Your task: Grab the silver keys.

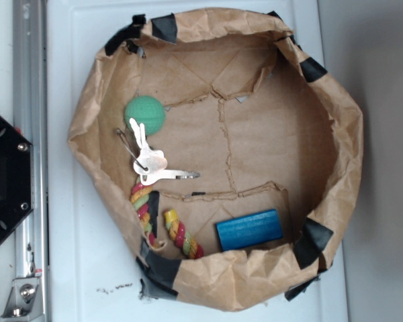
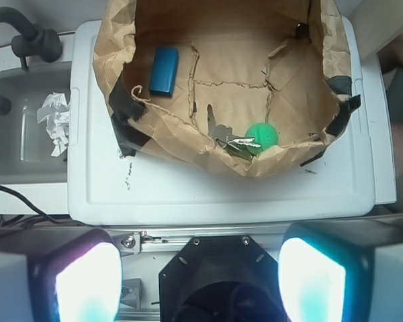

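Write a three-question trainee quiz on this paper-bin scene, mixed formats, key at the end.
1. True or false: the silver keys touch the green ball.
2. Which item lies farthest from the keys? A) rope toy B) blue box C) green ball
3. Fill in: in the wrist view, the pincer sits ___ the paper bin, fingers apart.

Key: 1 true; 2 B; 3 outside.
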Motion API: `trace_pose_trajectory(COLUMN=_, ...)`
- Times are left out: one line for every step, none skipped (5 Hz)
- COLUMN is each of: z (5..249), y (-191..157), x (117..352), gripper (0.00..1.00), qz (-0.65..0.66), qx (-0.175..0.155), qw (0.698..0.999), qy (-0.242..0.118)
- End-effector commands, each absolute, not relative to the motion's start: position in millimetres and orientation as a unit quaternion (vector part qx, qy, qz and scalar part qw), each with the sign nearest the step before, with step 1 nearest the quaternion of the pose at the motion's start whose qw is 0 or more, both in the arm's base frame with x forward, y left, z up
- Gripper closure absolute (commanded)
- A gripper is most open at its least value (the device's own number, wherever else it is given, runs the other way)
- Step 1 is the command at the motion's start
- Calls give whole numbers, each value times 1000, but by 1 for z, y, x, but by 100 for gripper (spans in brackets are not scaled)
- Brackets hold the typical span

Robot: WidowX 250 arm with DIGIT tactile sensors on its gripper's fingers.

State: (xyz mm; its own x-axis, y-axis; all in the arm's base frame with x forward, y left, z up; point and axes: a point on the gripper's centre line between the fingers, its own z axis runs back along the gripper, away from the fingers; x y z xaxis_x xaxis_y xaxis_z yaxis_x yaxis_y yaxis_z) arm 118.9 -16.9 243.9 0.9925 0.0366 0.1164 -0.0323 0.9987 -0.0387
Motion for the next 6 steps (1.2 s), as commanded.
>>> trace_pose_trajectory(z=244, y=-17, x=119, gripper=0, qz=17, qx=-18, qw=998, qy=-59)
trace_pose_trajectory(z=224, y=-18, x=169, gripper=0, qz=49, qx=17, qw=997, qy=-51)
trace_pose_trajectory(z=211, y=-10, x=196, gripper=0, qz=75, qx=37, qw=995, qy=-51)
trace_pose_trajectory(z=201, y=-3, x=215, gripper=0, qz=70, qx=33, qw=996, qy=-41)
trace_pose_trajectory(z=182, y=8, x=228, gripper=0, qz=-7, qx=43, qw=999, qy=-22)
trace_pose_trajectory(z=169, y=16, x=236, gripper=0, qz=-37, qx=42, qw=998, qy=7)
